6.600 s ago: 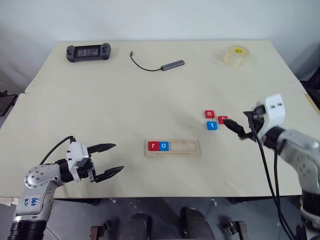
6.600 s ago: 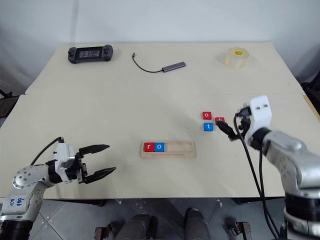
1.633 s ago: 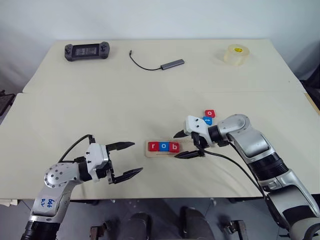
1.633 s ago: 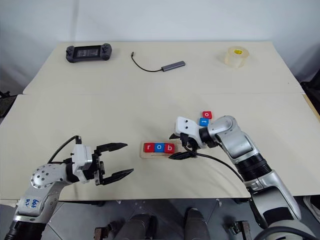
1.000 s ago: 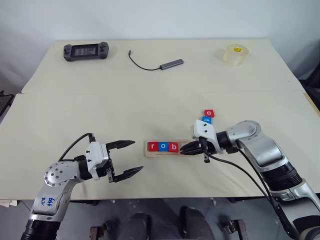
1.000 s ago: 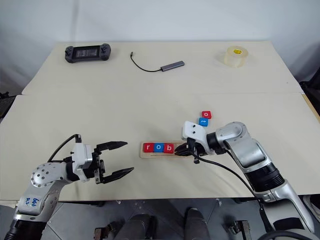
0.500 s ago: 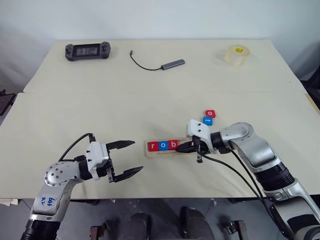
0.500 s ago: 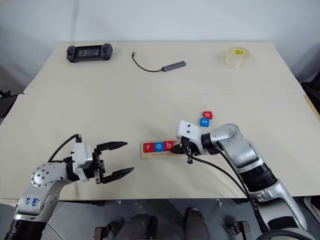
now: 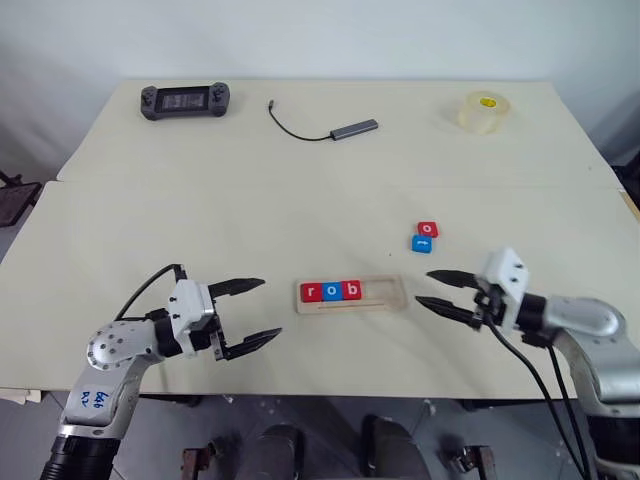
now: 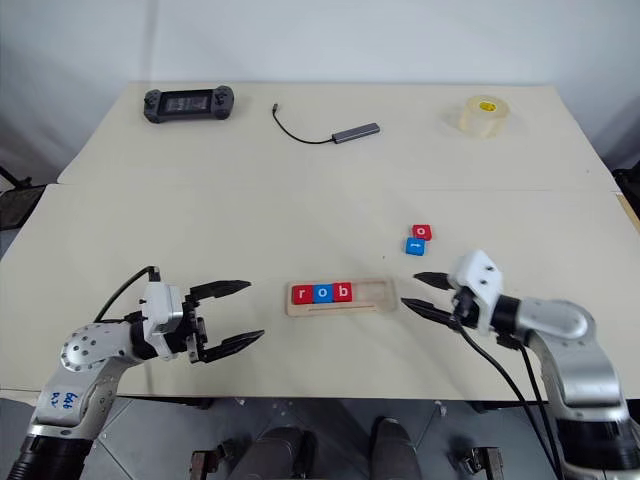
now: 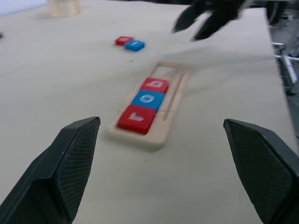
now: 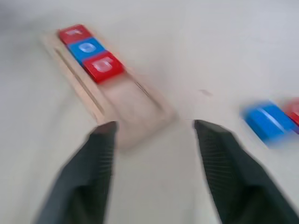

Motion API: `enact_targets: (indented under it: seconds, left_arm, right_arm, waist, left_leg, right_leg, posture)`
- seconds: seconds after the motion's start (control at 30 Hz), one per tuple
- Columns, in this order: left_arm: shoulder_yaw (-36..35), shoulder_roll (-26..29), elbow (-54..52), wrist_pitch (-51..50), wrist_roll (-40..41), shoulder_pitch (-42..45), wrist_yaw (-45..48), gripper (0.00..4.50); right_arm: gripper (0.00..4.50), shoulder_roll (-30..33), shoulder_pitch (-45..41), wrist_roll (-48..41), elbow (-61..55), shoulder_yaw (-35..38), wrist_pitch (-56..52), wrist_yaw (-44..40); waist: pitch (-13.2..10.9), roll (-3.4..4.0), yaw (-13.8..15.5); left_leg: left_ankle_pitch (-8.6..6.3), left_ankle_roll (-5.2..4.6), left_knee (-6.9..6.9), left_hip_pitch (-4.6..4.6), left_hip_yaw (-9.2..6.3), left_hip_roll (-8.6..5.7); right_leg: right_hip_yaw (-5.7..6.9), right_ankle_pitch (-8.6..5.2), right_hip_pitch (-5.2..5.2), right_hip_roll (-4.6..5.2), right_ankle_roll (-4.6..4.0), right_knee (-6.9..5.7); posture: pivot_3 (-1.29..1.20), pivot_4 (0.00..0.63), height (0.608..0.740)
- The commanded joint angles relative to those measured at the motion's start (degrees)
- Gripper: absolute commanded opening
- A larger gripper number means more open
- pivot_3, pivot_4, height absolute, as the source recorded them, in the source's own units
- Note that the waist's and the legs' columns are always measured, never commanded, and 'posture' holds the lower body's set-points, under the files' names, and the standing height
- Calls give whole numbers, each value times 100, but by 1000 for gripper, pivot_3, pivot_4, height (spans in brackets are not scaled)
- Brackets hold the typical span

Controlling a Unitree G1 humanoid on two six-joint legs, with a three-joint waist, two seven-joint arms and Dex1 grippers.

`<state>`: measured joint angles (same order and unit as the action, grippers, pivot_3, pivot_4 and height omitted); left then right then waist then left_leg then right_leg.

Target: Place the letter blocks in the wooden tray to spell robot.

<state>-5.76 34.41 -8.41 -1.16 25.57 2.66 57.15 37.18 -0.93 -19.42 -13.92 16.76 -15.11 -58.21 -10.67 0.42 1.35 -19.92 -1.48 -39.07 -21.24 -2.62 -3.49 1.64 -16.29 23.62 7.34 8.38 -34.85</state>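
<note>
While three blocks, a red r (image 9: 311, 292), a blue o (image 9: 330, 292) and a red b (image 9: 350, 291), already sit side by side at the left end of the tray (image 9: 388, 297), its right part lies bare. Two blocks are left: a red o (image 9: 428, 229) and a blue t (image 9: 422, 243), touching each other on the table (image 9: 300, 190) beyond the tray's right end. The right gripper (image 9: 438, 290) hovers just off that end, fingers spread and empty. The left gripper (image 9: 248, 315) hangs well left of the tray, also spread, holding nothing.
</note>
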Motion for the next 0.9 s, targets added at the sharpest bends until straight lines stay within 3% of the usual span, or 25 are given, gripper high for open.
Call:
enact_targets:
  seconds: [0.03,0.07,0.1,0.27,0.43,0.53,0.9]
  left_arm:
    - [-173,57,171,69,68,73,86,4500]
    - [-180,61,217,65,81,99,115,4500]
    - [-170,47,302,37,99,182,139,4500]
    - [-62,-85,664,14,86,631,236,4500]
    - [28,-132,773,183,-37,791,348,4500]
    - [60,-163,719,228,-81,765,321,4500]
    - [9,-244,385,147,35,585,149,4500]
  right_arm:
    - [4039,-280,684,-268,-240,1030,585,455]
    - [4407,-315,811,-263,-257,1109,691,516]
    - [4465,-426,1007,-294,-336,1243,764,646]
    - [4465,-908,1715,-194,-339,1442,1229,1126]
    - [4465,-962,1370,-149,-134,1209,1333,1510]
    - [4465,-740,787,-226,-87,904,842,1634]
    - [4465,274,-2338,-391,485,-559,-2958,2201]
  waist:
    - [0,0,7]
    - [0,0,4]
    - [0,0,1]
    - [1,1,-5]
    - [2,3,-115]
    - [2,4,-152]
    - [3,6,-132]
  left_leg:
    - [0,0,0,2,-1,2]
    - [0,0,0,3,1,1]
    - [0,0,0,5,3,0]
    - [2,2,0,14,8,5]
    - [2,2,0,21,22,6]
    - [3,4,0,22,20,11]
    - [4,4,-4,5,10,8]
  right_leg:
    - [1,0,-4,-2,0,0]
    - [-2,0,-3,-2,0,-1]
    - [-6,0,-4,-2,0,-3]
    - [-15,0,-3,-7,0,-4]
    - [-31,0,-2,-10,1,-13]
    - [-30,0,-1,-13,0,-15]
    - [-25,-1,8,6,-2,-13]
  posture:
    - [0,150,740]
    - [0,150,740]
    - [0,150,740]
    - [0,150,740]
    - [0,150,740]
    - [0,150,740]
    - [0,150,740]
